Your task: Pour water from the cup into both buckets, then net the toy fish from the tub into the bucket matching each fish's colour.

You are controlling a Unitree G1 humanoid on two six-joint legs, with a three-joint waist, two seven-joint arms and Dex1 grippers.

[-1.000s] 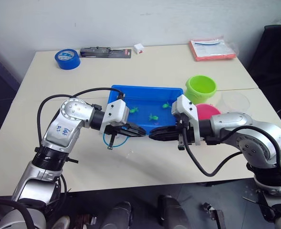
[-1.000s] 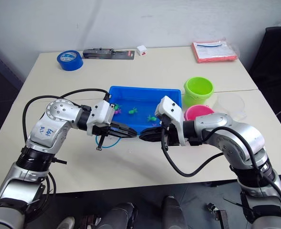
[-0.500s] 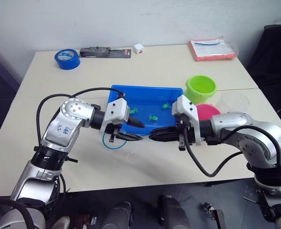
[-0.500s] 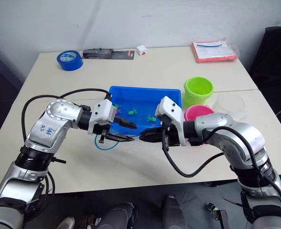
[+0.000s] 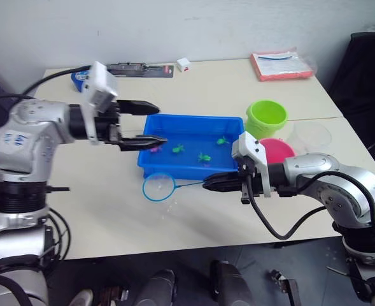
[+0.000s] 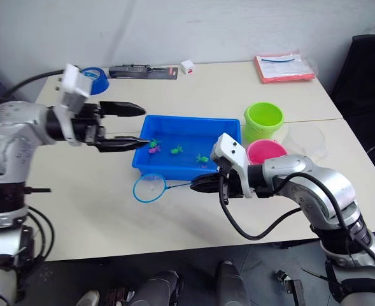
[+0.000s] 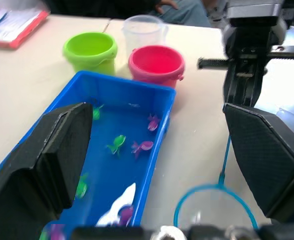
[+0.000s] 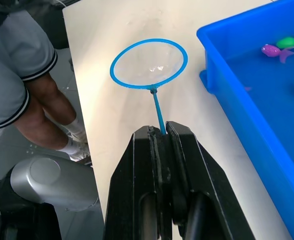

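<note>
My right gripper point(image 5: 207, 185) is shut on the thin handle of the net point(image 5: 158, 187), low over the table in front of the blue tub point(image 5: 193, 119). The net's blue hoop point(image 8: 149, 64) is held above the tabletop by the tub's front left corner. Raised above the tub's left end, my left gripper point(image 5: 162, 122) is open and holds nothing. Several toy fish float in the tub, green ones point(image 5: 204, 156) and pink ones point(image 7: 143, 146). The green bucket point(image 5: 268, 116), the pink bucket point(image 5: 279, 149) and the clear cup point(image 5: 313, 136) stand right of the tub.
A blue tape roll point(image 6: 98, 75), a dark flat package point(image 5: 141, 69) and a small white box point(image 5: 185, 64) lie along the far edge. A red folder point(image 5: 283, 65) is at the far right. A person's legs point(image 8: 17, 75) show beside the table.
My left gripper has opened, let go of the net and risen up and to the left. The net's hoop is still held above the table. The right gripper has kept its grip and barely moved.
</note>
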